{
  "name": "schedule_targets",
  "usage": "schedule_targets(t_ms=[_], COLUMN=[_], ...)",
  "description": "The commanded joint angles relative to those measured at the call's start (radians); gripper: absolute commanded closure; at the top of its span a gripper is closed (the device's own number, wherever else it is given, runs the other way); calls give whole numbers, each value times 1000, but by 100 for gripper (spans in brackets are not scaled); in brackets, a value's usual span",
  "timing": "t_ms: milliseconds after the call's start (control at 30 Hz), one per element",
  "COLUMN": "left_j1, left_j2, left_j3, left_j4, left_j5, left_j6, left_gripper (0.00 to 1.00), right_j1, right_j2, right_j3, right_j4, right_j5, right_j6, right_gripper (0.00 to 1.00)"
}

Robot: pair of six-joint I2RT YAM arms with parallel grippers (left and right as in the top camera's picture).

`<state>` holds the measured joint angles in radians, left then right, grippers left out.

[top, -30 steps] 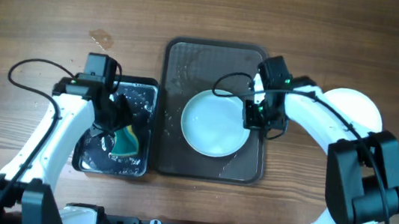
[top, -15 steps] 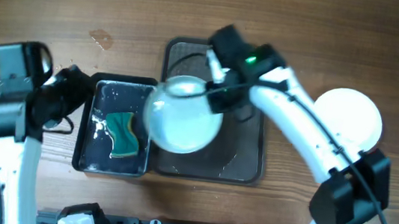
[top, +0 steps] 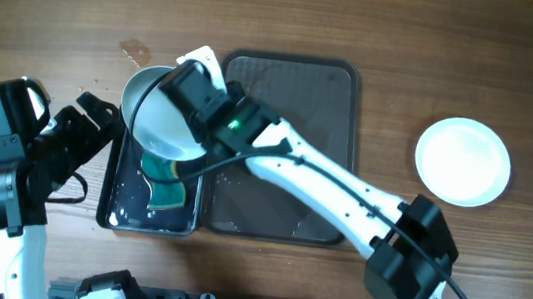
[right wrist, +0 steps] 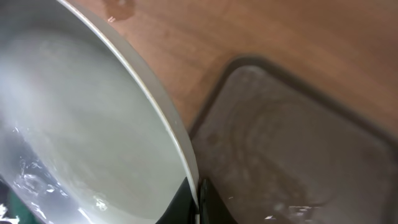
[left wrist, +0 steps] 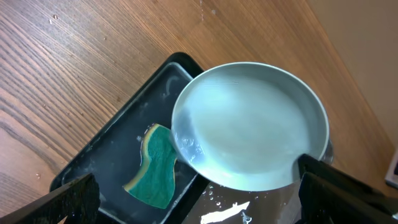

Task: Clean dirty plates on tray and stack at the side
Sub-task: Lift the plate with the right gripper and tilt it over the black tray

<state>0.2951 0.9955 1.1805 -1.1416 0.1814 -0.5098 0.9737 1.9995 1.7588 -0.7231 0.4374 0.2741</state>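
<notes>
A wet white plate [top: 155, 115] hangs tilted over the black basin [top: 110, 214] at the left, and my right gripper [top: 194, 109] is shut on its right rim. In the right wrist view the two fingers [right wrist: 211, 202] pinch the plate's [right wrist: 74, 124] edge. The green sponge [top: 167, 192] lies loose in the basin, partly under the plate. My left gripper [top: 94, 140] stands open and empty, left of the basin. From its wrist I see the plate [left wrist: 249, 124], the sponge [left wrist: 155, 171] and both fingertips [left wrist: 68, 202] far apart. The dark tray [top: 286, 152] holds no plate.
A clean white plate [top: 462, 162] lies on the wood at the far right. My right arm [top: 323, 181] stretches across the tray from the lower right. A small wet stain [top: 137, 51] marks the table behind the basin.
My right arm has lifted the plate off the tray and carried it left over the basin. My left gripper has let go of the sponge, opened wide and drawn back to the left.
</notes>
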Motion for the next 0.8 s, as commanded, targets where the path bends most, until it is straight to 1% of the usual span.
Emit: schedule_targets(t_ms=[0, 67, 367, 600, 767], left_j1=[6, 6, 6, 6, 6], left_j2=[-2, 0, 1, 1, 1], left_j3=[16, 16, 16, 16, 16], left_j4=[0, 0, 0, 0, 0], left_j5=[8, 8, 8, 8, 8], left_j6=[5, 5, 5, 5, 5], left_gripper=[0, 0, 0, 0, 0], right_j1=[52, 84, 208, 245, 246], right_j2=[-68, -72, -72, -72, -72], right_j3=[31, 31, 31, 31, 31], right_j4=[10, 10, 8, 13, 15], right_j5=[278, 378, 627, 716, 739], right_j6=[-20, -26, -43, -74, -92], right_gripper=[96, 96, 96, 96, 96])
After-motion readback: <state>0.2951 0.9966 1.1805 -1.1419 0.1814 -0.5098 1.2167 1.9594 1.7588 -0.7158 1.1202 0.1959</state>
